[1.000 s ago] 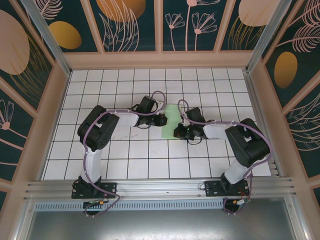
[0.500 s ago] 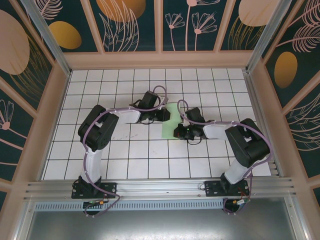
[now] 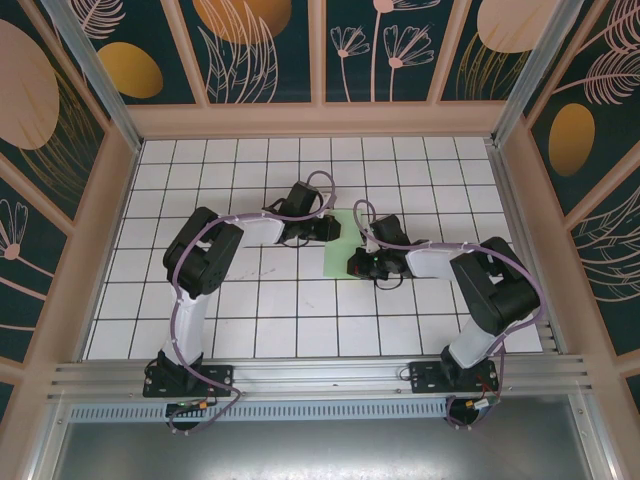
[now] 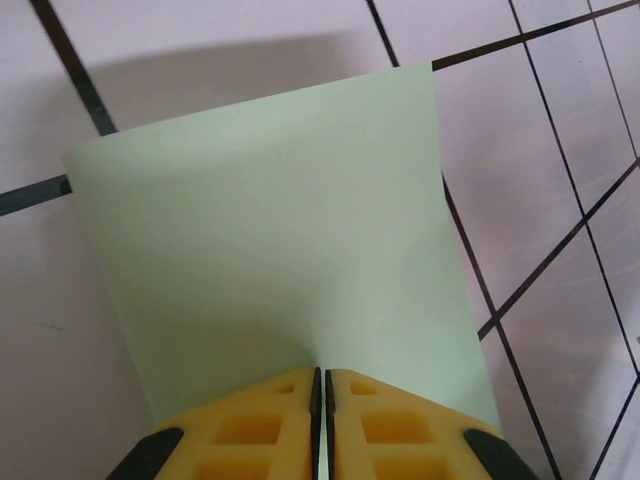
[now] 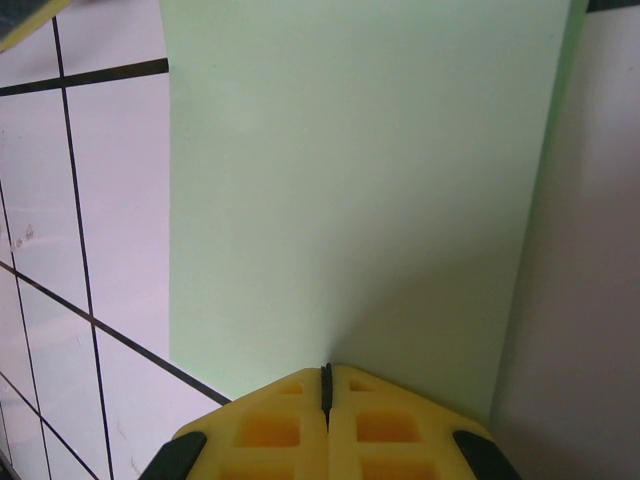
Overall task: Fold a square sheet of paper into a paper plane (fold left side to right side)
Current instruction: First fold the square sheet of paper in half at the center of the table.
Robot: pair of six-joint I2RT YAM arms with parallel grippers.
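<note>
Evidently flimsy, the square sheet of paper suits edge pinches; left gripper sits slightly open and right gripper closed.

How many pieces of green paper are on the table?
1. The green paper lies between the left gripper, at its far-left edge, and the right gripper, at its near-right edge. Anything beneath it would be hidden.

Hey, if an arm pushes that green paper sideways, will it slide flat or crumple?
Probably floppy: the paper looks thin, with soft shading near the left fingers suggesting it bows. Likely very light, so a push may slide it on the smooth tiles, or buckle it instead.
</note>
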